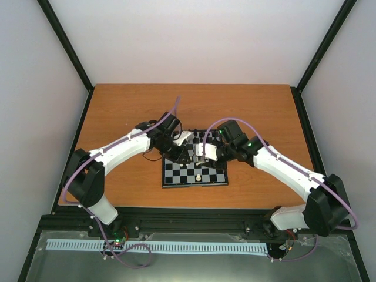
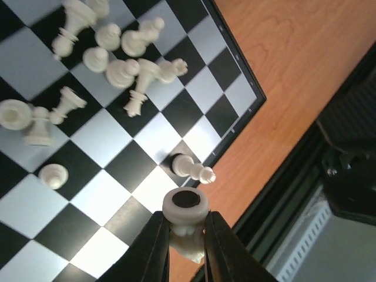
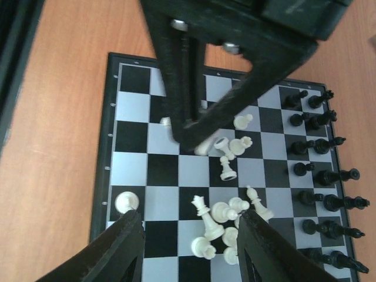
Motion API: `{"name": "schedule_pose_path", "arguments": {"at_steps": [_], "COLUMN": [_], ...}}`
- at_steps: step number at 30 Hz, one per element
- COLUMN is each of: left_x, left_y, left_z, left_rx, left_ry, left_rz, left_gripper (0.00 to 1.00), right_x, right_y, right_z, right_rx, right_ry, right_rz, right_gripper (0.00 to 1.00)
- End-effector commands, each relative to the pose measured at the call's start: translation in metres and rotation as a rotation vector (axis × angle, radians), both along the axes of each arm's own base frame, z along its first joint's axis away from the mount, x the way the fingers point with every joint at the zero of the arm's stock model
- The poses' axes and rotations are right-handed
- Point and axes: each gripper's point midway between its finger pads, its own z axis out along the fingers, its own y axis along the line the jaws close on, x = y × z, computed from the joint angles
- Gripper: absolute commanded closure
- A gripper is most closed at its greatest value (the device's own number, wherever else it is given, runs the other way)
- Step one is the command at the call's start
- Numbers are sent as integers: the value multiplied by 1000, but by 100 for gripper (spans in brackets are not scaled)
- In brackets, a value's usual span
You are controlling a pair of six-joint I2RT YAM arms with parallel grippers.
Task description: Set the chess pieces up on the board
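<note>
Left hand [image 2: 185, 226] partly covers its pinched white piece [image 2: 185, 203].

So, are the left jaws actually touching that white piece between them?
Touching. The left wrist view shows the left jaws pressed against both sides of the cream piece, no gap visible.

My fixed camera looks down on the whole table [image 1: 117, 117]; both wrist cameras hang close over the board [image 1: 188, 176], shared by all.
</note>
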Motion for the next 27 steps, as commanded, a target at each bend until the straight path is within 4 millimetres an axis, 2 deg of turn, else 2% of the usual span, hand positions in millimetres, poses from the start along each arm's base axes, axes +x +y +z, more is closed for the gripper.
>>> {"name": "schedule_pose_path", "arguments": {"at_steps": [1, 7, 12, 21, 27], "left_x": [-17, -23, -23, -25, -27], "left_y": [-16, -22, -24, -27, -29], "left_z": [12, 15, 19, 28, 29], "left_rx": [-112, -162, -196, -264, -283], "left_ry": [89, 125, 135, 162, 176], "left_rz": [-106, -137, -138, -152, -158], "left_gripper": [87, 87, 87, 87, 87], "right_x": [25, 18, 5, -2, -4], "right_y": [11, 21, 28, 33, 33], "right_z": [5, -6, -10, -24, -29], "right_rx": [-21, -58, -77, -111, -122], "right_ry": [-127, -137, -113, -113, -118], "right_rz": [-7, 62, 129, 140, 133], "right_gripper": [55, 54, 54, 55, 63]}}
